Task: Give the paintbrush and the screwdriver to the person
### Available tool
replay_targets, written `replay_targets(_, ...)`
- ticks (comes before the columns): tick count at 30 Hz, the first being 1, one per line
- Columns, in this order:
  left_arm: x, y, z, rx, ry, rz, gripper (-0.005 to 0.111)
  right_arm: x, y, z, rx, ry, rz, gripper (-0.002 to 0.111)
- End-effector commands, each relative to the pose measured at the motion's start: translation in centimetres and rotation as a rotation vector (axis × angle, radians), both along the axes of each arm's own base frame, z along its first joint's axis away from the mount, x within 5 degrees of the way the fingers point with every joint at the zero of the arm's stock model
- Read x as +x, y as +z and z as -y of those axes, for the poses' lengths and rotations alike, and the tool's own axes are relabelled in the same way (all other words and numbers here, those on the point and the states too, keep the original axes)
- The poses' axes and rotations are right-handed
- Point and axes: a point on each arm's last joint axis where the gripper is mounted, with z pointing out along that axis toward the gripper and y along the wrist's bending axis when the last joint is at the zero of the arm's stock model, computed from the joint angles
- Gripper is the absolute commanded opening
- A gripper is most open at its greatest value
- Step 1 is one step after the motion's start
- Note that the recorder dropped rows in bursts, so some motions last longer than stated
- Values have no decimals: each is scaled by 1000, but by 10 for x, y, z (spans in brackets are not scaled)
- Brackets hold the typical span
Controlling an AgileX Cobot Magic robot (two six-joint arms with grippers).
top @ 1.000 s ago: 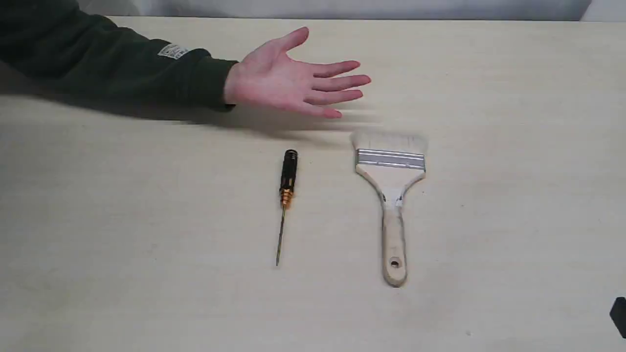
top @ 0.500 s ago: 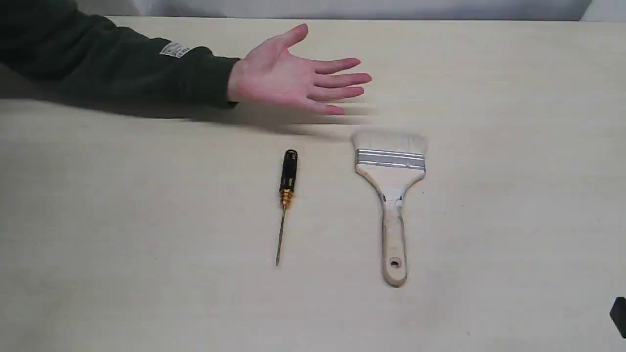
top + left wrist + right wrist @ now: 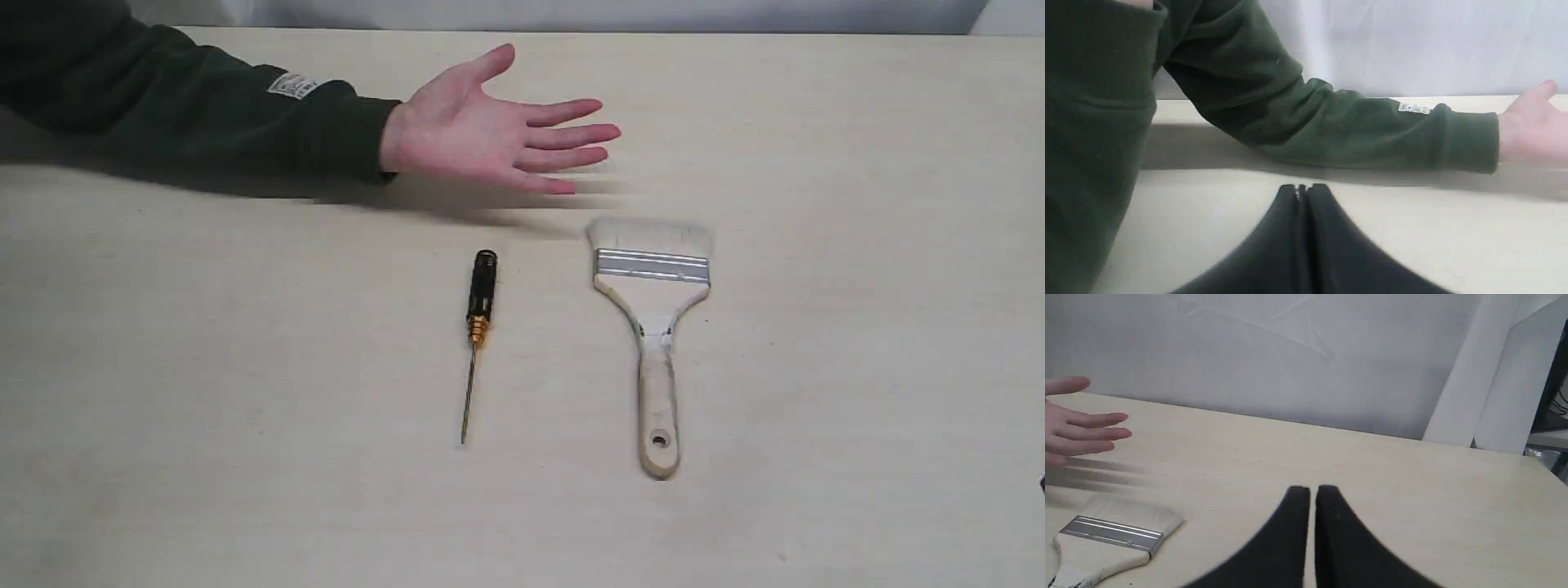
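The paintbrush (image 3: 655,327) lies flat right of the table's middle, pale bristles toward the person, handle hole nearest the front; its ferrule end also shows in the right wrist view (image 3: 1110,539). The screwdriver (image 3: 478,327) lies to its left, black handle toward the person, thin shaft pointing forward. The person's hand (image 3: 490,131) hovers palm up behind both tools, green sleeve (image 3: 1355,122) reaching in from the left. My left gripper (image 3: 1302,188) is shut and empty, well above the table near the sleeve. My right gripper (image 3: 1310,489) is shut and empty, off to the right of the brush.
The pale wooden table (image 3: 857,286) spreads out on all sides of the tools. A white backdrop (image 3: 1290,355) rises behind the far edge. More dark green clothing (image 3: 1090,143) fills one side of the left wrist view. A dark sliver (image 3: 1042,483) shows at the exterior view's right border.
The dark part at the exterior view's right edge has drawn back almost out of frame. The person's hand shifted only slightly. The tools have not moved.
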Motion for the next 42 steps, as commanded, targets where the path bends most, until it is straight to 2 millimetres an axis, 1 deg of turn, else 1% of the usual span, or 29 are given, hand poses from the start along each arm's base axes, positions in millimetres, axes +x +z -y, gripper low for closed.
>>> replay_targets(1,0,0,1,-6,-9,11,0,0,1,0,-3,-3,23,4)
replay_targets(6,0,0,1,-6,-9,11,0,0,5,0,-5,2,60,4)
replay_targets(11,0,0,1,-6,-9,11,0,0,13,-1,10,11,151,4)
replay_targets(15,0,0,1,-6,-9,11,0,0,13,-1,69,11,157,4)
replay_targets(31,0,1,1,-2,-9,13,0,0,14,-1,70,13,169,4)
replay_targets(39,0,1,1,-2,-9,13,0,0,15,-1,142,14,179,4)
replay_targets(42,0,1,1,-2,-9,13,0,0,16,-2,228,17,198,4)
